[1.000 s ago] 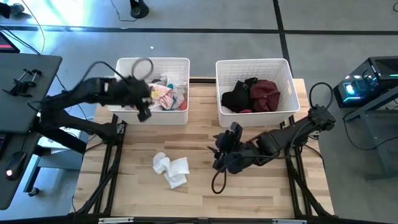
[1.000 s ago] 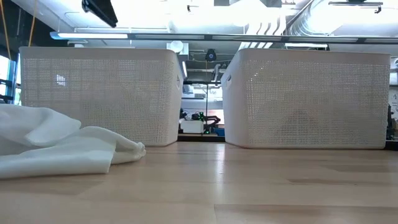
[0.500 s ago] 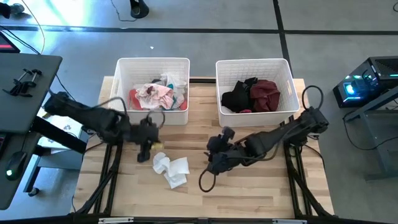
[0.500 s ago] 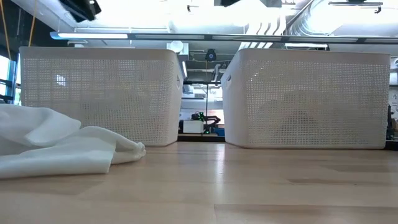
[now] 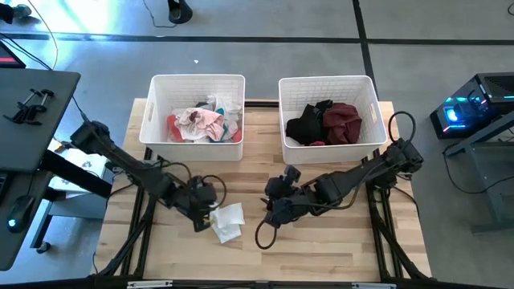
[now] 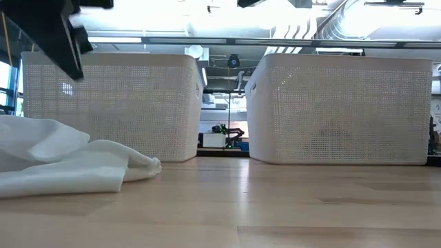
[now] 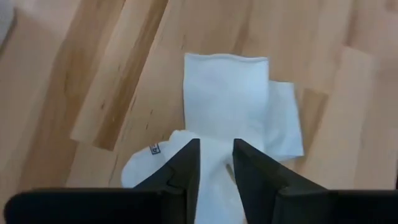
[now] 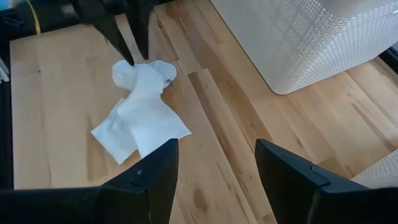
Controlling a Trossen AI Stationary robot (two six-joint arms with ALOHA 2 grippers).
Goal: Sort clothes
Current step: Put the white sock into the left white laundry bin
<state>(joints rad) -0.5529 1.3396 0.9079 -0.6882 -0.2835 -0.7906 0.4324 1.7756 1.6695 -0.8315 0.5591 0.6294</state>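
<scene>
On the wooden table [image 5: 321, 241], a white garment [image 5: 226, 221] lies below the left gripper [image 5: 202, 215].
The left gripper's narrowly parted fingers [image 7: 185, 171] are in the air above the cloth; the cloth is not gripped. Light clothes [image 5: 201, 122] are held in the left basket [image 5: 158, 87], black and maroon clothes [image 5: 325, 120] in the right basket [image 5: 286, 84]. The right gripper [image 5: 273, 210] is kept half open beside the white garment.

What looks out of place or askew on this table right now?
One crumpled white garment lies loose on the table, outside both baskets; the left pincer is still well above it. The left basket and right basket stand upright, nothing spilled.
</scene>
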